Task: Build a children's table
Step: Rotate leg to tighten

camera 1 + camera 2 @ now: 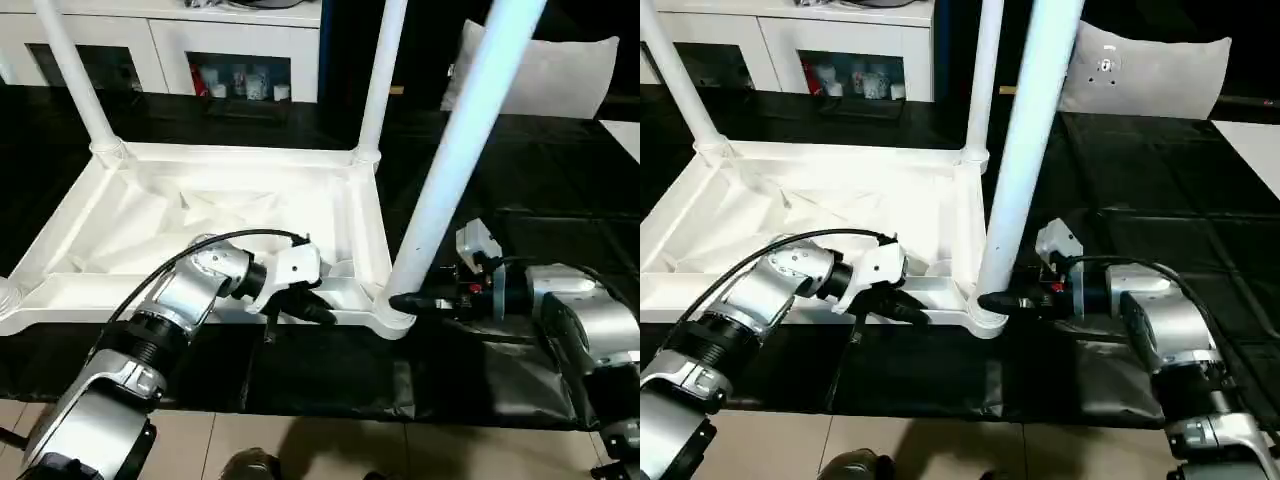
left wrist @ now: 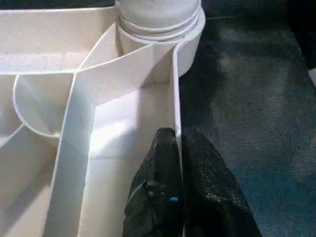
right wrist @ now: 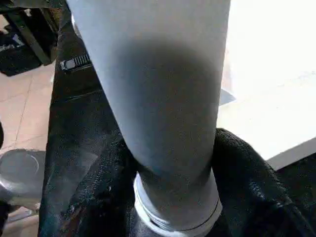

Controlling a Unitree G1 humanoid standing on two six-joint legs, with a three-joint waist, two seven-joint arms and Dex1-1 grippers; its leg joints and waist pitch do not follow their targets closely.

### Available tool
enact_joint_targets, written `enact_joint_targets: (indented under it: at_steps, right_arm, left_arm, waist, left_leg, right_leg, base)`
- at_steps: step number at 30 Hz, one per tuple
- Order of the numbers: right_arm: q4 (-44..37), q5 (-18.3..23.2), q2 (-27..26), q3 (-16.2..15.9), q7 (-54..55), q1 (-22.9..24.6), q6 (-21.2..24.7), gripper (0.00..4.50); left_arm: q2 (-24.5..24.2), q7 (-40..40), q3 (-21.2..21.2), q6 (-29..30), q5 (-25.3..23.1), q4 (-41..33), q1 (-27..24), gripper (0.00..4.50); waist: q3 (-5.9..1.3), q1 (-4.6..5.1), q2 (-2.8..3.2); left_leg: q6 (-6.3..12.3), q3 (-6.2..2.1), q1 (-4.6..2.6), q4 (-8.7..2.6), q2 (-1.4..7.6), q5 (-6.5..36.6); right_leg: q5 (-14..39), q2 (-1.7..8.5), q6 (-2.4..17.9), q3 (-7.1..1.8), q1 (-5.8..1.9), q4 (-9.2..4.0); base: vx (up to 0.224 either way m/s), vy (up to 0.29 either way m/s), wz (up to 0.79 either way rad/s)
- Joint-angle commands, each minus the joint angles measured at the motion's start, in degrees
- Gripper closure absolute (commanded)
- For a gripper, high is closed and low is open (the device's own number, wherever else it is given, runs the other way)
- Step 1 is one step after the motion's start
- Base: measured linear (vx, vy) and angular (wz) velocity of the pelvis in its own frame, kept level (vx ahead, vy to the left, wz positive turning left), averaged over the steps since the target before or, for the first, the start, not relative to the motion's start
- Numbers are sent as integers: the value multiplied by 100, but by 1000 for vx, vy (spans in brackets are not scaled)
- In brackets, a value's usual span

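White plastic, the children's table lies upside down on the black-covered counter, ribs up, with three legs standing in its corner sockets. The left arm reaches in level from the near side, wrist bent across, and the left claw is pinched tight on the near rim wall, one finger either side. The right arm lies low and level from the right; the right claw grips the near right leg just above its socket, fingers wrapped around it.

The black-covered table carries the upturned children's table.
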State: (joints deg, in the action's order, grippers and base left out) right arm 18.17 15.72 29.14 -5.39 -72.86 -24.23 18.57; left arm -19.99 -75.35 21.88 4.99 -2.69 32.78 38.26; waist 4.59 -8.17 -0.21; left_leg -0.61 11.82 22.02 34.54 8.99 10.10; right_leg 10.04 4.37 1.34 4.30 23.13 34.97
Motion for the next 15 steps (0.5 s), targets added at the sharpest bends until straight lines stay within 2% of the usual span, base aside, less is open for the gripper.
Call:
enact_joint_targets:
  at_steps: [1, 3, 5, 8, 9, 11, 13, 15]
  right_arm:
    - [15, -126, -214, -66, 512, -47, 83, 257]
    - [379, -465, -565, -9, 1477, -246, 123, 257]
    - [733, -647, -925, 144, 2440, -507, 347, 259]
    - [1077, -794, -1229, 286, 3325, -776, 544, 259]
    - [1196, -841, -1332, 338, 3636, -869, 529, 260]
    - [1325, -846, -1469, 437, 3977, -975, 527, 260]
    - [1637, -636, -1856, 839, 4669, -1247, 540, 260]
    - [1653, -699, -1878, 785, 4646, -1263, 413, 260]
  left_arm:
    - [266, 222, 95, 103, -43, -40, 55, 450]
    - [532, 823, -53, 334, -107, 180, 195, 450]
    - [851, 1454, -242, 607, -105, 396, 393, 450]
    - [1179, 2090, -443, 914, -78, 615, 620, 450]
    - [1292, 2330, -510, 971, -74, 703, 700, 450]
    - [1411, 2546, -566, 1017, -80, 758, 770, 450]
    - [1690, 3009, -688, 1038, -131, 916, 938, 450]
    - [1729, 3048, -698, 1023, -152, 951, 969, 450]
  waist:
    - [-389, 54, -47]
    - [-374, 94, -39]
    - [-357, 192, -42]
    - [-371, 323, -44]
    - [-379, 337, -45]
    - [-410, 358, -39]
    - [-431, 371, -40]
    - [-448, 361, -40]
  left_leg:
    - [112, -265, -162, -444, 500, 1471]
    - [-6, -289, -191, -455, 484, 1621]
    - [-147, -324, -213, -465, 468, 1877]
    - [-232, -351, -204, -462, 453, 2021]
    - [-203, -348, -194, -463, 451, 1999]
    - [-111, -329, -156, -469, 457, 1759]
    - [-25, -290, -155, -451, 436, 1569]
    - [23, -284, -145, -445, 438, 1419]
  right_leg:
    - [2183, 596, 1102, -332, -211, -529]
    - [2508, 594, 1030, -320, -191, -570]
    - [2908, 603, 933, -296, -185, -615]
    - [2980, 609, 880, -280, -190, -633]
    - [2924, 609, 871, -279, -204, -638]
    - [2413, 602, 949, -297, -236, -606]
    - [2030, 585, 1061, -319, -224, -582]
    - [1824, 583, 1125, -308, -250, -564]
  base:
    - [0, 0, 0]
    - [0, 0, 0]
    - [0, 0, 0]
    - [0, 0, 0]
    - [0, 0, 0]
    - [0, 0, 0]
    - [0, 0, 0]
    - [0, 0, 0]
